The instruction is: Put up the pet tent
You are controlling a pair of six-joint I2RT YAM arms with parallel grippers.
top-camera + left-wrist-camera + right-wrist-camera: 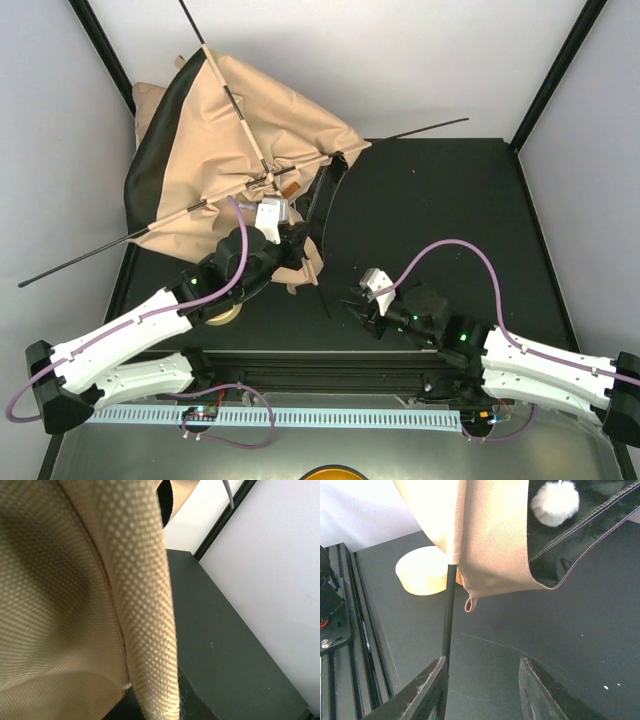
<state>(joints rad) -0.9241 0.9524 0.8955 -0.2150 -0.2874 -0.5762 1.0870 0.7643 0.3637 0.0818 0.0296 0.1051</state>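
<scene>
Standing half-raised at the rear left of the bench (450,220), the pet tent (250,130) is recorded with tan canvas uppermost and black lining shown along its left side and front rim. Thin black poles (228,90) are crossed over the top; one end is thrust out past the bench's left edge, another toward the rear wall. A white pom-pom (555,502) is seen against the lining.

Left claw (288,238): pressed together on a fold of the canvas at the tent's front edge, fingers hidden by cloth.

Right claw (482,667): spread, nothing between the fingers, held low just in front of the tent; a pole end is seen just beyond the finger (427,690) on the left of the wrist view.

A cream round object (222,315) is noted on the bench beside the left arm. A beige cushion (148,100) is partly seen behind the tent.
</scene>
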